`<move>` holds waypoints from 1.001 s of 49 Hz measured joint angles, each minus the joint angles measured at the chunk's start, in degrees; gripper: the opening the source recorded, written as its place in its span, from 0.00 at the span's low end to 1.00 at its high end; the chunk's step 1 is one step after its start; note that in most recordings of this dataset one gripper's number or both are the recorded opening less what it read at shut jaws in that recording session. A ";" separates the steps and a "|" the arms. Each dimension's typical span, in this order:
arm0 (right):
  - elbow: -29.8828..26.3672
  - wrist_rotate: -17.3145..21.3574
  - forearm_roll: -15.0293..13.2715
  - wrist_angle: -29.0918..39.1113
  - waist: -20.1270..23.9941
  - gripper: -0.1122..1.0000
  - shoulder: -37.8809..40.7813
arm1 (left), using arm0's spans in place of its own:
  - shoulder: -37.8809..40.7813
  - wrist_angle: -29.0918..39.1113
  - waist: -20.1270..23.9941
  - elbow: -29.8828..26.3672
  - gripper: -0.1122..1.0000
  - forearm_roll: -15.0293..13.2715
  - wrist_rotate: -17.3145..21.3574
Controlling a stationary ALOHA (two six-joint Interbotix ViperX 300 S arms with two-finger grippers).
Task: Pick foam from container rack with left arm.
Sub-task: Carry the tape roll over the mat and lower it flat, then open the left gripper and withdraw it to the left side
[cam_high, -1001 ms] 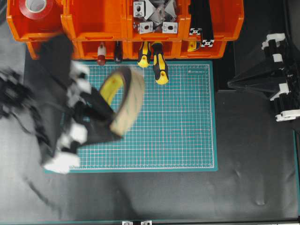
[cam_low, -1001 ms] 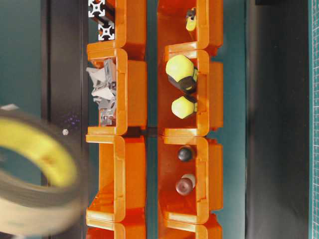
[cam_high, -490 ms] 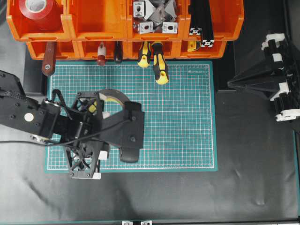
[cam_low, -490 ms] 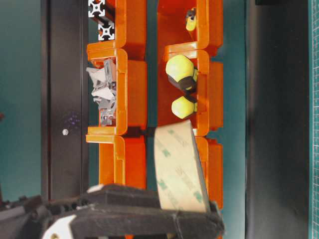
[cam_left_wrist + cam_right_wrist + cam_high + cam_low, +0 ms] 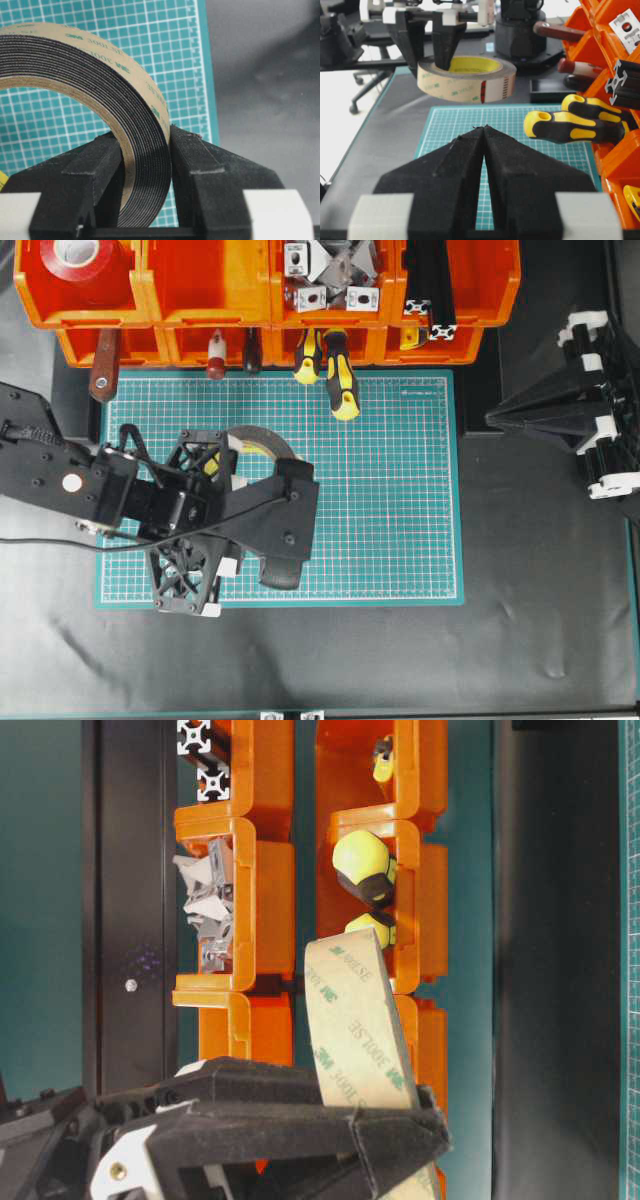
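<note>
Clamped across the wall of the foam (image 5: 100, 95), one jaw inside the ring and one outside, left gripper (image 5: 145, 165); roll held flat, clear of the green cutting mat (image 5: 400, 490) at lower left of centre. Out of the container rack (image 5: 210, 285) along the top edge already. Pressed together on nothing, right gripper (image 5: 484, 131), parked at the right edge.

Your left arm (image 5: 120, 500): reaching in from the left edge of the overhead view, wrist bent downward; left gripper (image 5: 145, 150): 2 black fingers (image 5: 200, 165) clamped on the foam (image 5: 100, 75), 1 on each side of its band. Your right gripper (image 5: 484, 131): level, fingers pressed together, holding nothing.
</note>
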 measured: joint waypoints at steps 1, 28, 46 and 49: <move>0.00 0.00 0.00 0.00 0.00 0.11 0.09 | 0.00 0.00 0.00 0.00 0.33 0.00 0.00; 0.00 0.00 0.00 -0.53 0.00 0.11 0.00 | -0.09 -0.09 4.04 3.60 0.92 0.00 -0.44; 0.00 0.00 0.00 -0.53 0.00 0.11 0.00 | -4.83 -0.44 3.08 5.63 0.92 -0.09 -3.25; -0.09 -0.09 0.09 -0.53 0.00 0.11 0.00 | -6.24 -0.44 2.64 6.06 0.91 -0.09 -4.13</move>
